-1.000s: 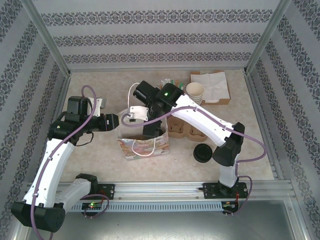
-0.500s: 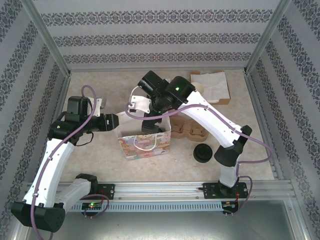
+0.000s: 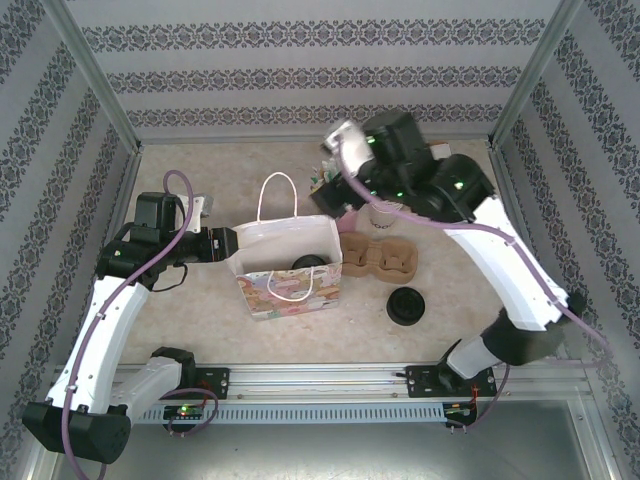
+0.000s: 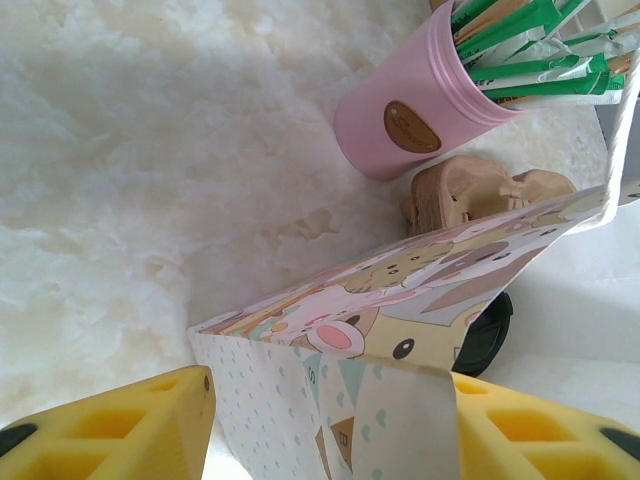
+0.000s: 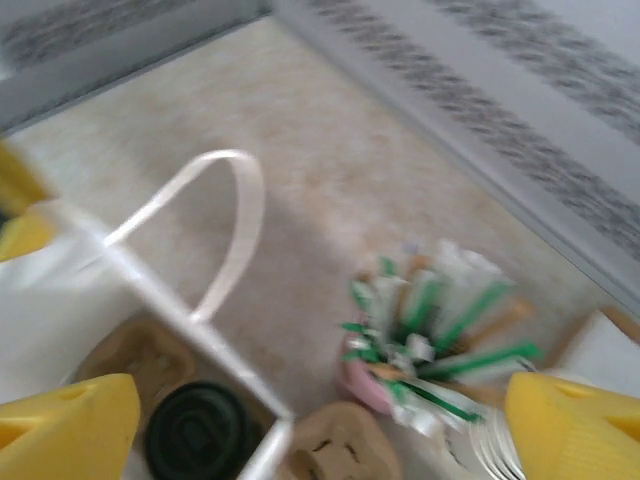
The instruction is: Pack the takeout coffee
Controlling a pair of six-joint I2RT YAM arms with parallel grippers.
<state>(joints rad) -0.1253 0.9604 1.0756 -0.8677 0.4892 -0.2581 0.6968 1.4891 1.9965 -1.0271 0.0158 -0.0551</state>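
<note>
Paper gift bag (image 3: 290, 290) stands open in the middle of the tabletop (image 3: 230, 170). The takeout coffee (image 3: 308, 262) sits inside it, its black lid showing against the white lining. At 9 o'clock of the bag, the left gripper (image 4: 330, 400) has its jaws part open around the bag's side wall, steadying it. Toward 1 o'clock, the right gripper (image 5: 320, 390) hangs above the bag with its jaws spread wide and nothing between them. A cardboard cup carrier (image 3: 380, 262) lies just beside the bag at 3 o'clock and a loose black lid (image 3: 406, 305) at 4 o'clock. A pink cup of packets (image 4: 400, 120) stands between 1 and 2 o'clock. The packing itself looks unfinished. What seems next is for the right jaws to close on something by the packets.
</note>
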